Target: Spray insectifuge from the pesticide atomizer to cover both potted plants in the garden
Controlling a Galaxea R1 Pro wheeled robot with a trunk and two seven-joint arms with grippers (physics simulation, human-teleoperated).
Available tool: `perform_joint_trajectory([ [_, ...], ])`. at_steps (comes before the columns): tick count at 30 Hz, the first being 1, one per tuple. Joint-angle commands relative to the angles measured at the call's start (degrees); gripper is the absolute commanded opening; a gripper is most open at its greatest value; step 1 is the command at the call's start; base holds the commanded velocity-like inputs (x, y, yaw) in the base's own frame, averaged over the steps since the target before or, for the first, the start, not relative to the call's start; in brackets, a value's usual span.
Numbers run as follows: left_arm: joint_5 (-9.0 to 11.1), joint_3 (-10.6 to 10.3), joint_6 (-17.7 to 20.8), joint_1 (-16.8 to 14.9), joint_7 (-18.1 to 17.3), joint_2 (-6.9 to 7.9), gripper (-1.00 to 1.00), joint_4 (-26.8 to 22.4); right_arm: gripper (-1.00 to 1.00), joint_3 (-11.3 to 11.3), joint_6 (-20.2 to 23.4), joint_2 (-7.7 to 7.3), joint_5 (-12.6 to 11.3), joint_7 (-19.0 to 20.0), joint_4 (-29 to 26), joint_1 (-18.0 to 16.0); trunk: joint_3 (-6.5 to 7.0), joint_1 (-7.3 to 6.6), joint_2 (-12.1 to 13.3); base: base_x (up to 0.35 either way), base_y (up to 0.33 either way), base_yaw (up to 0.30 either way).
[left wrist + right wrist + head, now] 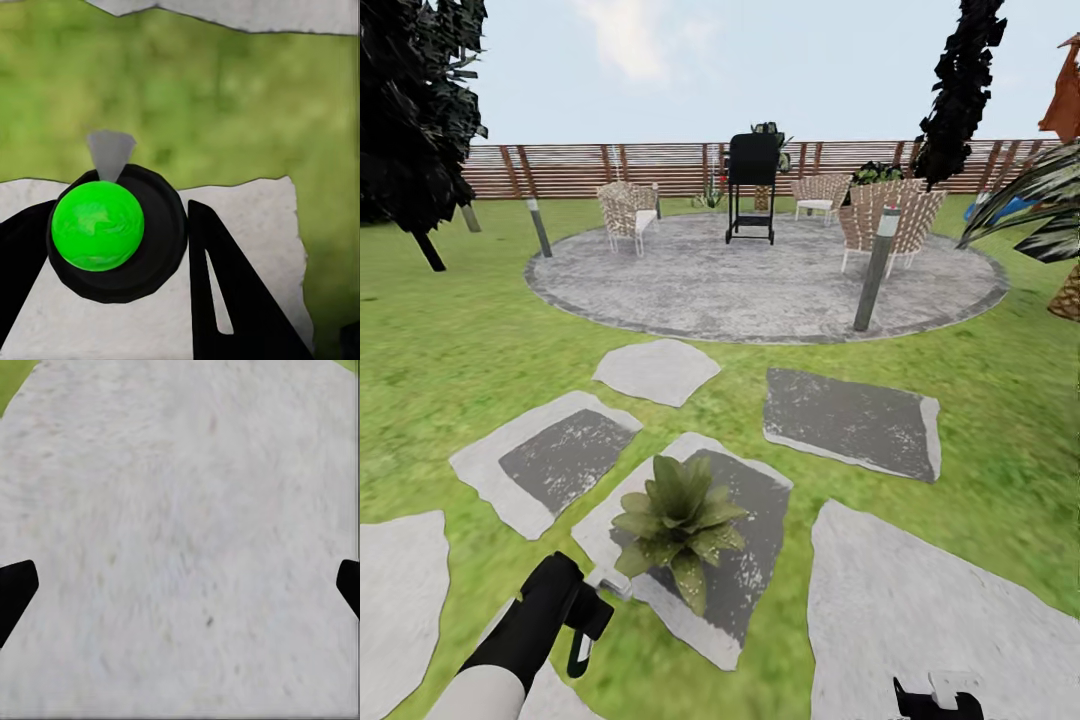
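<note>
left gripper (592,622) at lower left of head view, fingers closed around the pesticide atomizer (112,229); in left wrist view black fingers (232,292) flank a round black body with a bright green end and a grey cone nozzle sticking out past it. in head view the atomizer's pale tip (612,584) pokes out toward the potted plant (678,520), just short of its leaves. plant sits upright on a grey stepping stone (755,560) with a dark patch, lawn (450,340) all around. only one speckled rosette in frame.

right gripper (932,700) barely in at bottom edge of head view; right wrist view has both black fingertips (15,592) at opposite edges, spread wide, nothing between, pale stone (180,540) beneath.

further back: round paved patio (760,290), grill (752,190), wicker chairs (628,212), bollard light (876,268), slatted wooden fence (580,168).
</note>
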Motion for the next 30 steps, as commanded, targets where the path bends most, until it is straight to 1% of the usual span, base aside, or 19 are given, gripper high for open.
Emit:
perform_joint_trajectory([
  [1, -0.6, 0.2, 0.1, 0.0, -0.6, -0.03, -1.00, -0.1, 1.00, -0.5, -0.2, 0.00, 0.6, 0.0, 0.1, 0.0, -0.05, -0.01, 0.0, 0.000, 0.000, -0.076],
  [6, -0.6, 0.2, 0.1, 0.1, -0.6, 0.33, -1.00, -0.1, 1.00, -0.5, -0.2, 0.00, 0.6, 0.0, 0.1, 0.0, -0.05, -0.01, 0.0, -0.008, 0.007, -0.012],
  [8, -0.6, 0.2, 0.1, 0.1, -0.5, 0.37, -1.00, -0.1, 1.00, -0.5, -0.2, 0.00, 0.6, 0.0, 0.1, 0.0, -0.05, -0.01, 0.0, -0.166, 0.194, -0.001],
  [12, -0.6, 0.1, 0.0, 0.1, -0.5, 0.35, -1.00, -0.1, 1.00, -0.5, -0.2, 0.00, 0.6, 0.0, 0.1, 0.0, -0.05, -0.01, 0.0, -0.086, 0.293, -0.054],
  [16, -0.6, 0.1, 0.0, 0.1, -0.5, 0.35, -1.00, 0.0, 1.00, -0.5, -0.2, 0.00, 0.6, 0.0, 0.1, 0.0, -0.05, -0.01, 0.0, -0.005, 0.334, -0.255],
  [17, -0.4, 0.1, 0.1, 0.2, 2.0, 0.14, -1.00, 0.0, 1.00, -0.5, -0.2, 0.00, 0.6, 0.0, 0.1, 0.0, -0.05, -0.01, 0.0, 0.000, 0.336, -0.299],
  [18, -0.3, 0.1, 0.1, 0.2, 3.4, 0.09, -1.00, 0.1, 1.00, -0.5, -0.2, 0.00, 0.6, 0.0, 0.1, 0.0, -0.05, -0.01, 0.0, -0.053, 0.337, -0.101],
  [25, -0.2, 0.1, 0.2, 0.2, 3.6, -0.14, -1.00, 0.1, 1.00, -0.5, -0.2, -0.08, 0.6, 0.0, 0.1, 0.0, -0.05, -0.01, 0.0, -0.013, 0.336, -0.011],
  [30, -0.1, 0.1, 0.1, 0.2, 3.6, -0.28, -1.00, 0.1, 1.00, -0.5, -0.2, -0.08, 0.6, 0.0, 0.1, 0.0, -0.05, -0.01, 0.0, -0.150, 0.211, 0.000],
])
